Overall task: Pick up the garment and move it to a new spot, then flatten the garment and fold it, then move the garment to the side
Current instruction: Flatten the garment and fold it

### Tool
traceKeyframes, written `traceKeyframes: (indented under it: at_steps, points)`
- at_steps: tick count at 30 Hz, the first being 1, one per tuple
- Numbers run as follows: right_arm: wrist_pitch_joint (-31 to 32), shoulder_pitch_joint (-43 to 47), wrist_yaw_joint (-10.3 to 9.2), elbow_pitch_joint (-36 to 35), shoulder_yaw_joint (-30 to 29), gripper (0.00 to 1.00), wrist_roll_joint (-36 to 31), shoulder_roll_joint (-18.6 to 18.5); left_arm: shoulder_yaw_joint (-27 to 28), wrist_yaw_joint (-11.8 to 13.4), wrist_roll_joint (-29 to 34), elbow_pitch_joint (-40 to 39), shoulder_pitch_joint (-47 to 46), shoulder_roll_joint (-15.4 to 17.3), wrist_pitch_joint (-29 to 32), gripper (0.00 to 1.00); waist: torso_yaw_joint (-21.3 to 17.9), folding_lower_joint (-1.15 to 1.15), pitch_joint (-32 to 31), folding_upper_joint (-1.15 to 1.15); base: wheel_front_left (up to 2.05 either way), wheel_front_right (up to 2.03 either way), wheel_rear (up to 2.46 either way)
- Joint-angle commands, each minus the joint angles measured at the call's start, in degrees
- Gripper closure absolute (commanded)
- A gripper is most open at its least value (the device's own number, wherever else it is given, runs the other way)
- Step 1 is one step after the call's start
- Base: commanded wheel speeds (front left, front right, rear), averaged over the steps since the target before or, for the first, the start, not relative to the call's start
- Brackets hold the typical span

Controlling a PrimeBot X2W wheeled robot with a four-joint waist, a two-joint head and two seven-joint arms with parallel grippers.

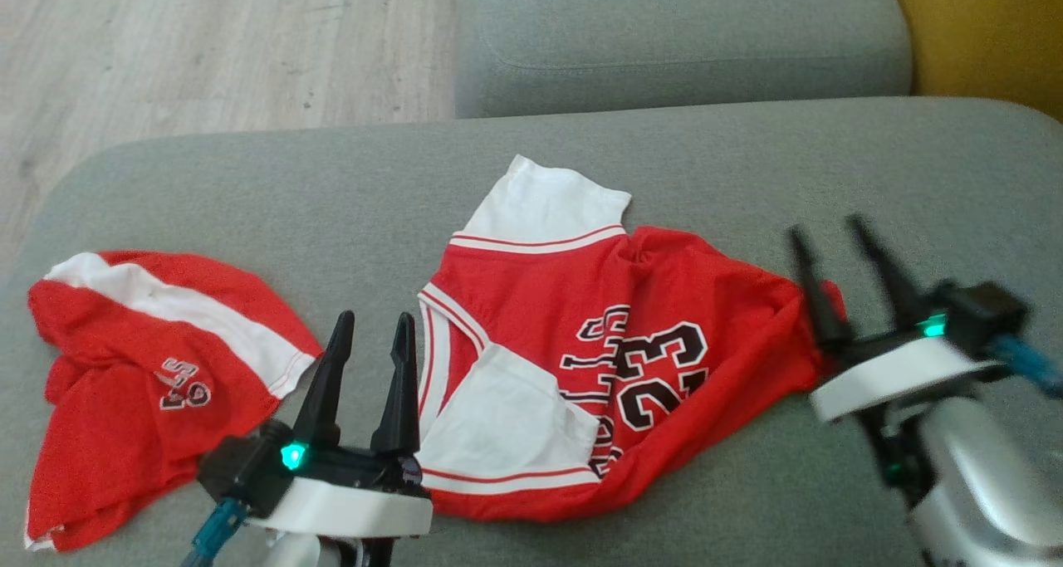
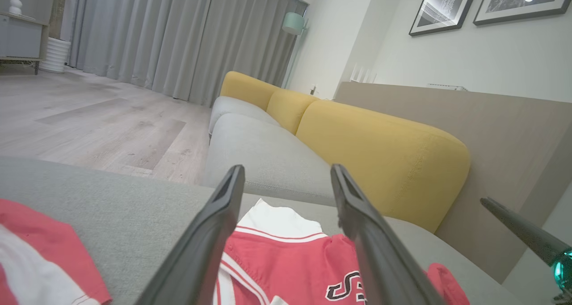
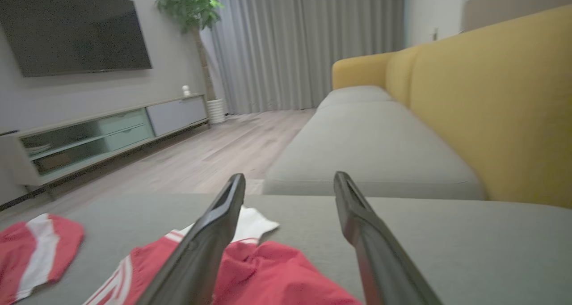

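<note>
Our left gripper (image 1: pixel 374 318), lower left, and right gripper (image 1: pixel 826 228), at right, both stand with fingers apart, empty. Between them the jersey (image 1: pixel 581 326) lies rumpled mid-frame on the grey cushion (image 1: pixel 249 185); we should pinch opposite hems and draw it flat, clear of the shorts (image 1: pixel 141 359) at left.

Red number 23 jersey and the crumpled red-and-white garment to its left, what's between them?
In the head view, bare grey sofa cushion, with the open left gripper showing over the gap.
</note>
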Motion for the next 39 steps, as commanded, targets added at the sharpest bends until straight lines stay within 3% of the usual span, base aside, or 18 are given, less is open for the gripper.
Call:
traceKeyframes:
  at_steps: [1,7,13,19,28,39]
  points:
    - [-0.76,0.06,-0.04,-3.14,-3.41,0.00,-2.46,0.26,1.65,-0.29,0.41,-2.78,-2.27,0.07,-0.29,0.00,-0.47,0.00,0.34,0.00,0.00,0.00,0.00]
    - [-0.78,6.13,-0.04,-7.48,-14.31,0.00,-9.46,5.19,1.04,-0.18,0.34,-4.32,-3.08,0.07,-0.29,0.00,-1.33,0.00,0.97,0.00,0.00,0.00,0.00]
    - [-0.78,9.32,-0.04,-8.30,-17.11,0.00,-11.74,8.43,0.85,-0.21,0.82,-4.07,-3.23,0.07,-0.29,0.00,-1.54,0.00,1.97,0.00,0.00,0.00,0.00]
    - [0.51,5.10,-0.04,-6.13,-17.03,0.00,-13.79,7.00,0.15,-0.25,0.94,-3.79,-4.47,0.07,-0.29,0.00,-0.04,0.00,4.48,0.00,0.00,0.00,0.00]
    - [15.82,-7.52,-0.04,4.69,-9.51,0.00,-11.63,0.78,-2.32,-0.30,0.20,-3.12,-7.25,0.07,-0.29,0.00,4.13,0.00,9.07,0.00,0.00,0.00,0.00]
    - [39.04,-19.70,-0.04,17.30,8.28,0.00,-1.04,-9.01,-4.98,-0.09,-1.32,-2.80,-9.35,0.07,-0.29,0.00,8.17,0.00,11.31,0.00,0.00,0.00,0.00]
